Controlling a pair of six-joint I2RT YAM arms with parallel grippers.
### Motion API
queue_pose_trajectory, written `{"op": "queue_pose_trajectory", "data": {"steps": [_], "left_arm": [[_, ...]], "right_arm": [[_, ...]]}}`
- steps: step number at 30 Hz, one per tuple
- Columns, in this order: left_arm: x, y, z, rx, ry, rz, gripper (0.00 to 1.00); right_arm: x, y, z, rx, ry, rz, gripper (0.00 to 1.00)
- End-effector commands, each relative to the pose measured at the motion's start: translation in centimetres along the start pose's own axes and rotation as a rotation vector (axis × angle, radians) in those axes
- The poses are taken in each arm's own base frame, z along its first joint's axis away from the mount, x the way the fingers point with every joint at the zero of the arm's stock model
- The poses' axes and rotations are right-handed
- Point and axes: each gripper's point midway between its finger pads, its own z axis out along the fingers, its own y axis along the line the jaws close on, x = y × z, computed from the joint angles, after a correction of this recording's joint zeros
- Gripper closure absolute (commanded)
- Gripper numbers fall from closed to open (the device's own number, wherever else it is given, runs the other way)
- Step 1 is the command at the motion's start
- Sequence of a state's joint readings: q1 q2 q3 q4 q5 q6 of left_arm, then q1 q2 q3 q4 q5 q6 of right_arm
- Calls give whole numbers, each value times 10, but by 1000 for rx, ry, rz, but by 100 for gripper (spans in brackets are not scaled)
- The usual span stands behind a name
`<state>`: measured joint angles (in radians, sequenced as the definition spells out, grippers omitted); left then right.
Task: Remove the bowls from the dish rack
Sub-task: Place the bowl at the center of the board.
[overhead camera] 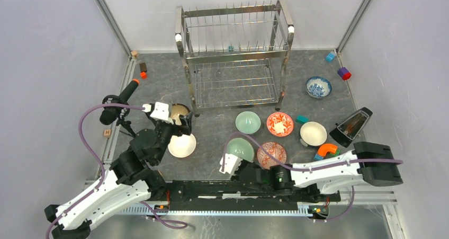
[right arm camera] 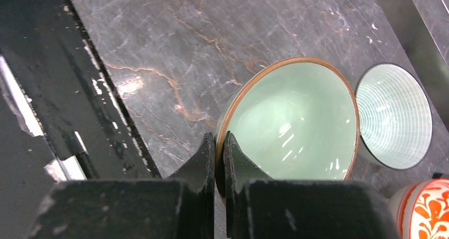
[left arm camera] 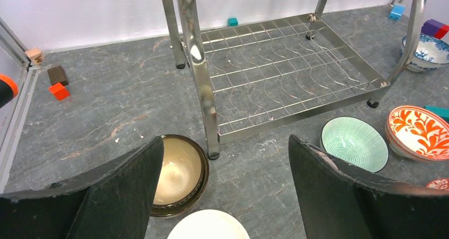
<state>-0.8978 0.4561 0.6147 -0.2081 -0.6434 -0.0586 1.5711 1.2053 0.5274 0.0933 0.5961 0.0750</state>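
Note:
The steel dish rack (overhead camera: 233, 53) stands at the back with both tiers bare; its lower tier (left arm camera: 286, 74) shows in the left wrist view. Bowls sit on the table: dark brown with cream inside (overhead camera: 179, 111) (left arm camera: 180, 173), white (overhead camera: 182, 145) (left arm camera: 209, 226), ribbed pale green (overhead camera: 248, 122) (left arm camera: 353, 142) (right arm camera: 394, 117), red-orange (overhead camera: 279, 124) (left arm camera: 419, 132), a second red-orange one (overhead camera: 271, 154), a second white one (overhead camera: 313, 133), blue-and-white (overhead camera: 319, 87) (left arm camera: 430, 51). My left gripper (overhead camera: 179, 127) (left arm camera: 225, 139) hangs open, holding nothing, by the brown bowl. My right gripper (overhead camera: 235, 158) (right arm camera: 218, 138) is shut on the rim of a smooth pale green bowl (overhead camera: 241, 148) (right arm camera: 294, 122).
A black wedge-shaped object (overhead camera: 352, 125) lies at the right. Toy blocks are scattered: orange (overhead camera: 328, 150), teal (overhead camera: 302, 119), purple and red (overhead camera: 344, 73), blue (overhead camera: 330, 56), brown and red (left arm camera: 57, 82). A black handle with an orange tip (overhead camera: 123, 98) stands at the left edge.

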Motion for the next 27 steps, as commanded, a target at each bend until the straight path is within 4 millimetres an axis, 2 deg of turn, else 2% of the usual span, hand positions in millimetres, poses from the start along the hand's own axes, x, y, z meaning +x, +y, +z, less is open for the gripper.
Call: {"op": "queue_pose_trajectory", "data": {"steps": [1,8,13,27], "left_arm": [[-10,-1,0,14,-24,4,7],[-10,-2,0,18,-23,4,7],[-11,-3,-1,22,-24,3,7],[-9,-4,0,27,-18,6,7]], "right_arm": [[-55,9,5,30,-111,-42,100],[-41,26,22,1,-21,-162,100],[-32,29,29,11,49,-236,100],[-2,42,42,-13,153,-288,100]]}}
